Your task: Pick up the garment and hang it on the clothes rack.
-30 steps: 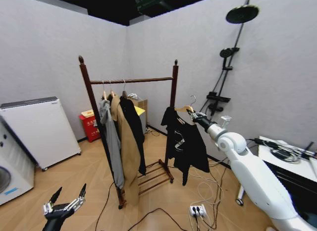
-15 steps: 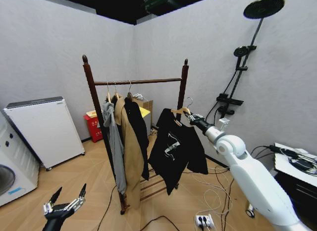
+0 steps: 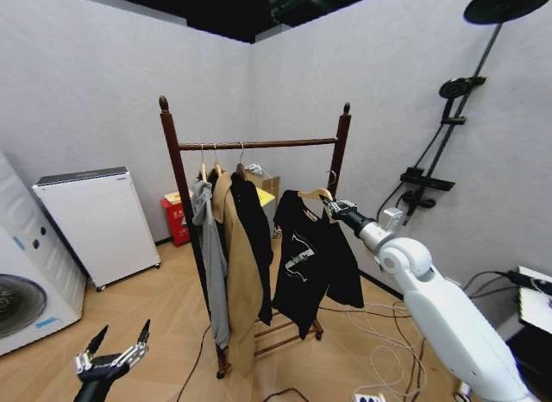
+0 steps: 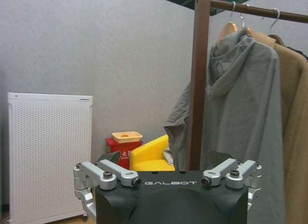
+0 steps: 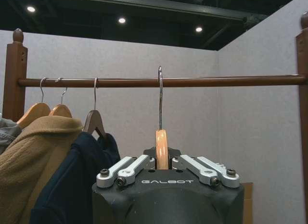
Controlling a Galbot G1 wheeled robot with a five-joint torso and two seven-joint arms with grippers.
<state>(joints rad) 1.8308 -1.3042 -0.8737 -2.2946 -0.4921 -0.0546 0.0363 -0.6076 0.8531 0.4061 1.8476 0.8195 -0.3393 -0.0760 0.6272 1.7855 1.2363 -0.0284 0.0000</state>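
Garment: the black short-sleeved T-shirt (image 3: 312,266) with a white chest print is draping in soft folds from a light wooden hanger (image 5: 161,149) with a thin metal hook.
Clothes rack: the rack (image 3: 255,145) is standing on the wood-pattern floor, made of dark reddish-brown wood, with two turned uprights ending in knobs, one round horizontal bar and a slatted base shelf.
Right pincer: the right pincer (image 3: 335,210) is reaching out at the end of the white arm, its metal fingers closing around the hanger's neck just below the hook.
Garment position: the shirt is hanging straight down from the pincer, in front of the rack's right-hand upright; in the right wrist view the hook tip is rising about level with the bar, and whether it is touching cannot be told.
Other clothes: a grey hooded top (image 3: 210,255), a long tan coat (image 3: 237,273) and a dark jacket (image 3: 256,234) are hanging bunched at the bar's left end.
Left pincer: the left pincer (image 3: 112,354) is waiting well above the floor, fingers spread apart, gripping nothing.
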